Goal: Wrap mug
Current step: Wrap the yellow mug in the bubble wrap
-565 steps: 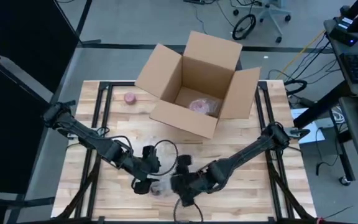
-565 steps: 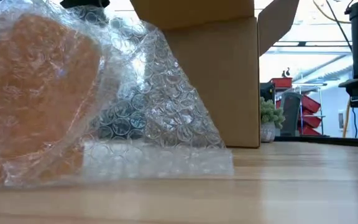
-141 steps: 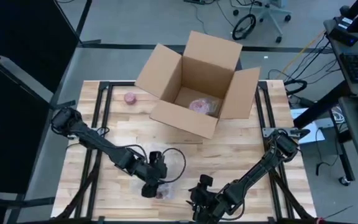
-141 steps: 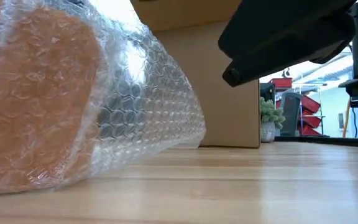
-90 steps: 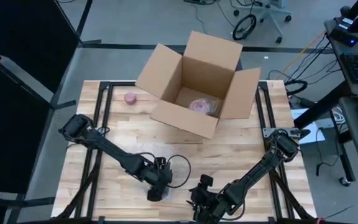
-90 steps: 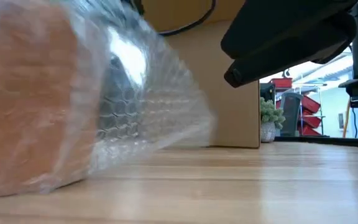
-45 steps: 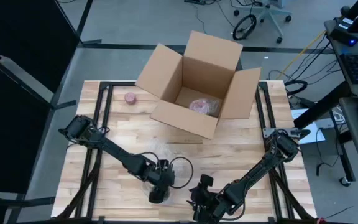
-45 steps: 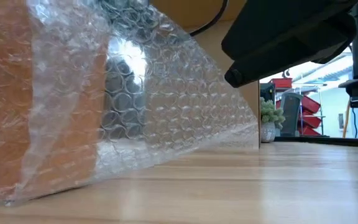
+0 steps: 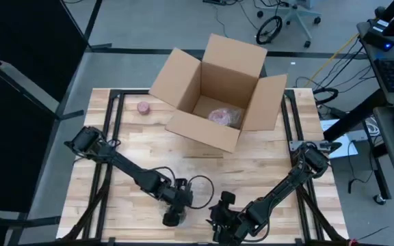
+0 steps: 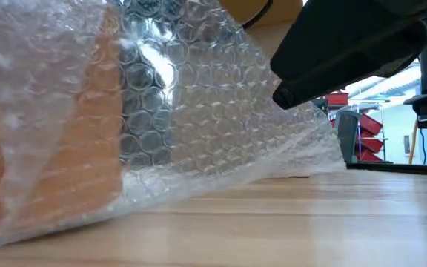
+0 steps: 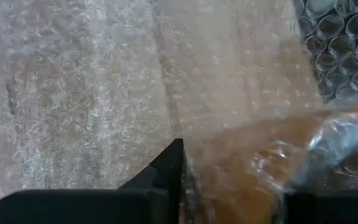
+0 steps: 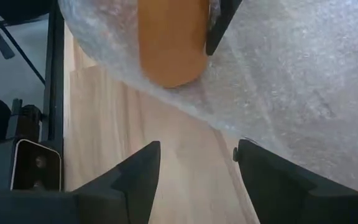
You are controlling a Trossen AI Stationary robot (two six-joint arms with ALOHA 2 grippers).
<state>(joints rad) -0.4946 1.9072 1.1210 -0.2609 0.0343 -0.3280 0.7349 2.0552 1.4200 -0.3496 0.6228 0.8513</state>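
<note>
Mug (image 12: 169, 43), orange, is seen swaddled in bubble wrap (image 10: 221, 119) at the table's (image 9: 265, 171) 6 o'clock edge, pinched through the film by the closed fingers of the left gripper (image 9: 172, 217). The right gripper (image 9: 226, 229) is parked just at 3 o'clock of it, fingers spread with nothing held. Risk, as judged: the trailing sheet is loose, so the wrap could unroll or the mug slip inside the slick film if the left grip is eased before the flap is pinned.
</note>
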